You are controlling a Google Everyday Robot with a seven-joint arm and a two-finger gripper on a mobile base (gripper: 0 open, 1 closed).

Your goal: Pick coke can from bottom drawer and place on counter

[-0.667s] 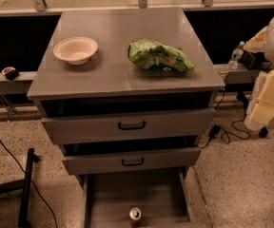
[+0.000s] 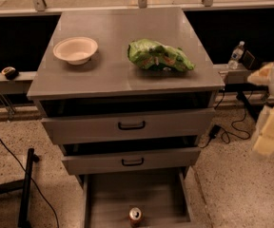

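The coke can [image 2: 135, 216] is a small red can with a silvery top. It's standing upright in the bottom drawer [image 2: 108, 198], about in the middle and close to the drawer's front edge. That drawer is pulled way out, further than the front edge of the desk [image 2: 122, 23], and the can is the only thing I can see in its shallow grey tray.

On the desk there's a pale bowl [image 2: 75, 50] toward the left edge with nothing in it. A crumpled green chip bag [image 2: 160, 56] is lying toward the right edge, well apart from the bowl.

The top drawer [image 2: 127, 127] and the middle drawer [image 2: 132, 161], both with black handles, are each open a bit. It's dark inside, so I can't say what's in them.

The gripper [image 2: 270, 132] is off past the right edge of the desk, about level with the upper drawers, just a cream-coloured shape nowhere near the can. Honestly can't tell if it's open or closed or holding anything.

A clear water bottle [image 2: 236, 55] is standing on a ledge beyond the right edge.
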